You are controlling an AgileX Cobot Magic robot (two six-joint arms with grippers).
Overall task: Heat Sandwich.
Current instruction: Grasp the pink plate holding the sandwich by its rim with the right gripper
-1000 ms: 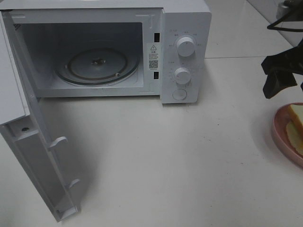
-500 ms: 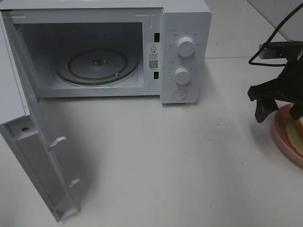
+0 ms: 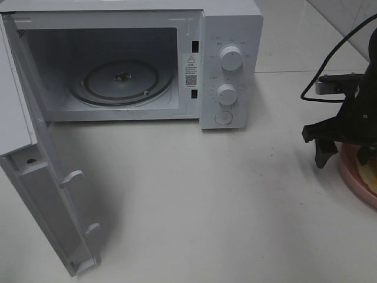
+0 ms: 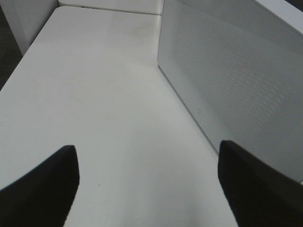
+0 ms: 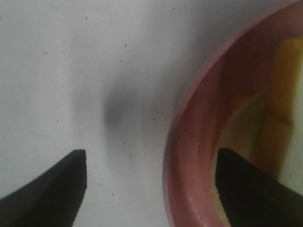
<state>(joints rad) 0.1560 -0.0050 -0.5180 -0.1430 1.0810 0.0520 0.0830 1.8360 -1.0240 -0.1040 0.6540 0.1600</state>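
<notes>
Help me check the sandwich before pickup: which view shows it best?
Right wrist view: the sandwich lies close up in the pink plate, partly cropped. Exterior high shows only a sliver at the edge; left wrist shows none.

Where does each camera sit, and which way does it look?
High view: mounted above, looking down on the open microwave and table; the right arm shows.
Left wrist: on the left arm, facing along the table beside a perforated white panel; open jaws show.
Right wrist: on the right arm, looking down; open jaws straddle the rim of the pink plate, sandwich inside.
Shared: high and right-wrist views both show the plate.
</notes>
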